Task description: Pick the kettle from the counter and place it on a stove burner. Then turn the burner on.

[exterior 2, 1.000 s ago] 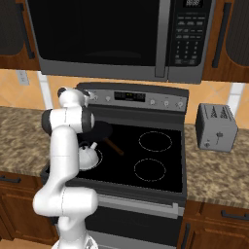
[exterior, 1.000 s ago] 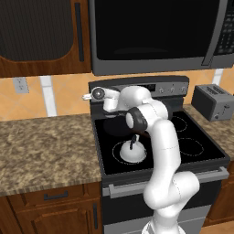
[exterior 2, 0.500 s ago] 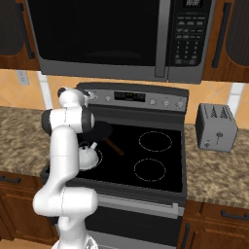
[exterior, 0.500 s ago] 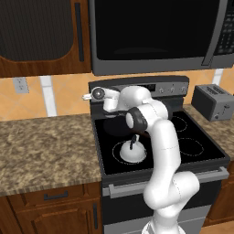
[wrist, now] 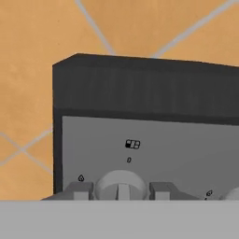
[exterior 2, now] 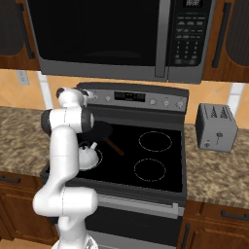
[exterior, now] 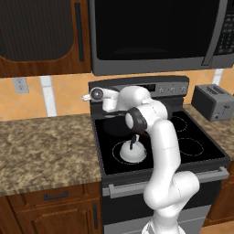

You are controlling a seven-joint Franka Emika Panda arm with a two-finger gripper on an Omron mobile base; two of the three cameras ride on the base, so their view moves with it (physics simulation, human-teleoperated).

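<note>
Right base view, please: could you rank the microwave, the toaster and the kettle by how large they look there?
1. microwave
2. toaster
3. kettle, though the arm hides part of it, so its full extent is unsure.

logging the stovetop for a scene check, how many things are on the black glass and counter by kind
small white-grey dome kettle: 1
dark frying pan: 1
grey metal toaster: 1
white-ring burners free of cookware: 2
total: 5

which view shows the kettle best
The left base view: the kettle sits on the front left burner, dome and black handle clear of the arm. In the right base view the arm hides the left edge of the kettle. The hand view faces a stove knob instead.
</note>
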